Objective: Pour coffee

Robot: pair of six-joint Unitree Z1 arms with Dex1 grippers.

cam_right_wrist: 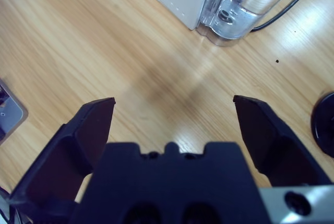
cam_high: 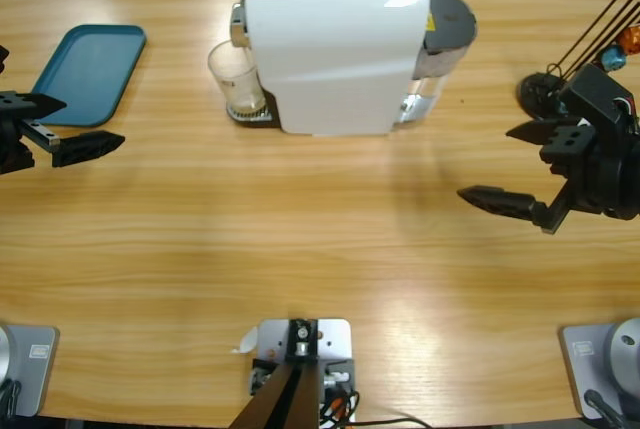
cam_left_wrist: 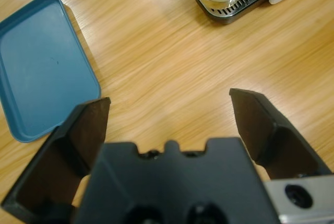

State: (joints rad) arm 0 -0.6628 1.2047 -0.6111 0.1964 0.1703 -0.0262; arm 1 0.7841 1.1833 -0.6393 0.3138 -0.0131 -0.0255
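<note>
Beside white coffee machine [cam_high: 335,54], glass [cam_high: 235,77] on drip tray, teal tray [cam_high: 90,71] left

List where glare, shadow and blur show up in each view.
High view: a pale sheen lies on the table below the white coffee machine. Left wrist view: the teal tray throws a soft shadow along its right edge. Right wrist view: glare streaks the wood beside the clear water tank; the right gripper body is blurred.

A white coffee machine [cam_high: 335,49], teal tray [cam_high: 88,71] and streaky honey-brown desk [cam_high: 300,239] are seen
</note>
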